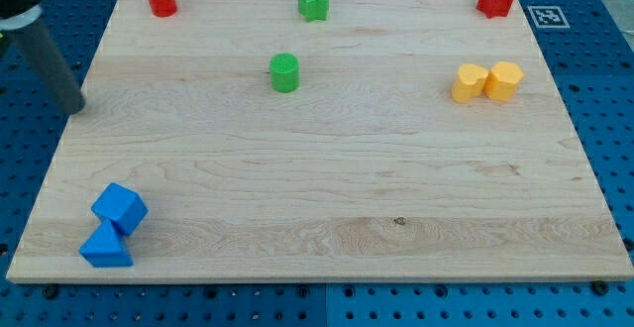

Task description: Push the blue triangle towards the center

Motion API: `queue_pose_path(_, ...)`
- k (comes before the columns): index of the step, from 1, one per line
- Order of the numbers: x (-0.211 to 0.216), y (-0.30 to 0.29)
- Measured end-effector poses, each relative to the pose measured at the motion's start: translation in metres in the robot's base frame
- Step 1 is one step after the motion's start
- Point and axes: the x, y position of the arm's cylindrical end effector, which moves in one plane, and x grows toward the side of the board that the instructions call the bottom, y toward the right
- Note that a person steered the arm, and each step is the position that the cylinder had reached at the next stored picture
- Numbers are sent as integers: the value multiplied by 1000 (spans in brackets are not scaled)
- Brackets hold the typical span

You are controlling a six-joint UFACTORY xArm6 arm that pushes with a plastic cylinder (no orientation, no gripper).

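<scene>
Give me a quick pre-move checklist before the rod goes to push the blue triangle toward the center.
1. Blue triangle located, at the view's bottom left corner of the board: ok.
2. My tip in view, at the board's left edge, well above the triangle: ok.
3. Tip placed on the triangle's outer side for a push to the center: not ok.
4. Triangle free of neighbours: not ok, the blue cube touches it on the upper side.
5. Board center clear of blocks: ok; the green cylinder sits above it.
6. Triangle fully on the board: ok.
</scene>
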Motion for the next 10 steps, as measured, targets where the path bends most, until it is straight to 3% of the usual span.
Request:
queue_pose_path(1,9,-1)
queue_pose_path(3,147,-1)
queue_pose_path(6,175,50)
queue_pose_path(9,176,125)
queue_pose_path(10,177,125)
